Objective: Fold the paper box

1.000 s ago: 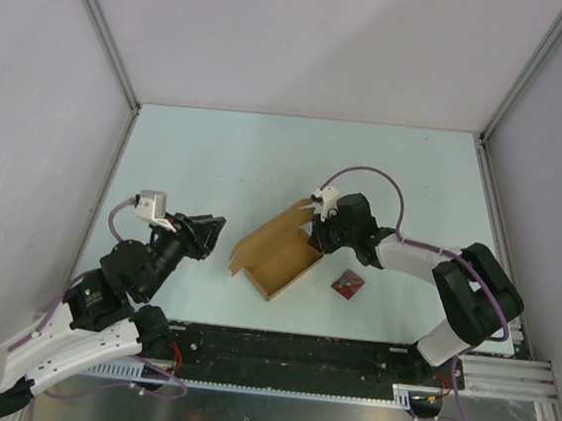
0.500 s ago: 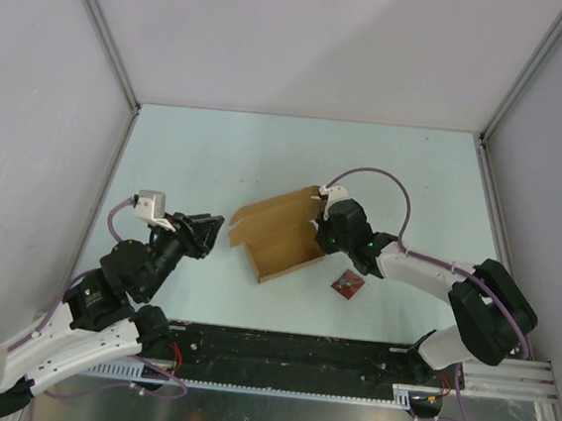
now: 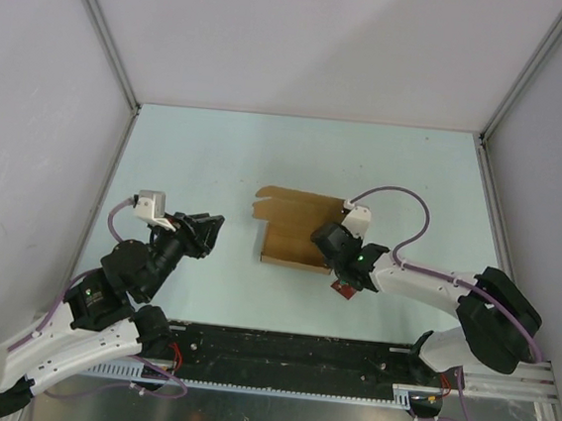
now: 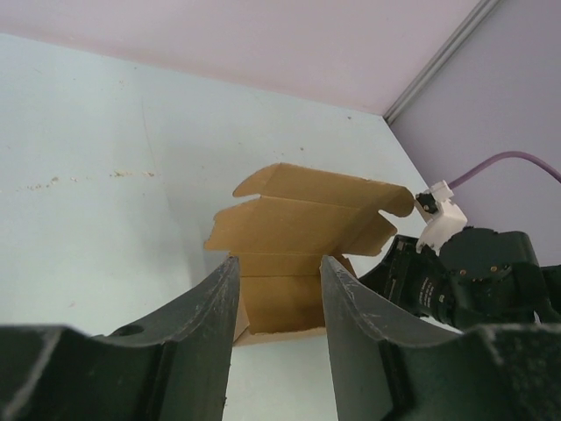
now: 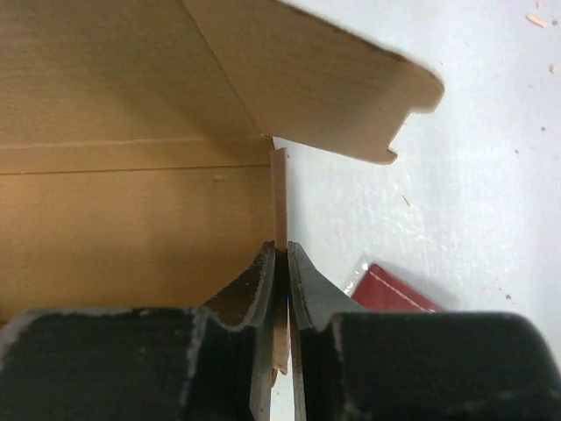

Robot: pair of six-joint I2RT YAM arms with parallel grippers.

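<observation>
Paper box (image 3: 294,228): brown kraft, partly formed. It sits about mid-surface, a little toward the right edge and closer to the near edge than the far one. The shallow tray is open upward. The lid panel with its notched tabs rises tilted from the tray's far wall, on the far-edge side, and is not closed over.

Right gripper (image 5: 279,263): jaws pressed together on the tray's right side wall, with the thin cardboard edge-on between the pads. Judgement: the pinch holds that wall upright and anchors the light box so it will not skid when the lid is brought over. It also fixes the box's heading.

Left gripper (image 4: 277,298): jaws spread, nothing between them. It hovers over the near-left part of the surface, well apart from the box and aimed at its left side. Judgement: staged as the second hand, for the lid or the left wall.

Dark red square (image 5: 393,289): flat on the surface near the box's near-right corner, partly under the right wrist. It looks apart from the cardboard. It has no part in the fold. Risk: the arm may drag it.

Surface (image 3: 207,154): pale blue-green, matte, with a few specks showing in the wrist views.

Room: plain grey-white panels on three sides, metal posts at the far corners. A black rail (image 3: 277,354) runs along the near edge by the arm bases.
</observation>
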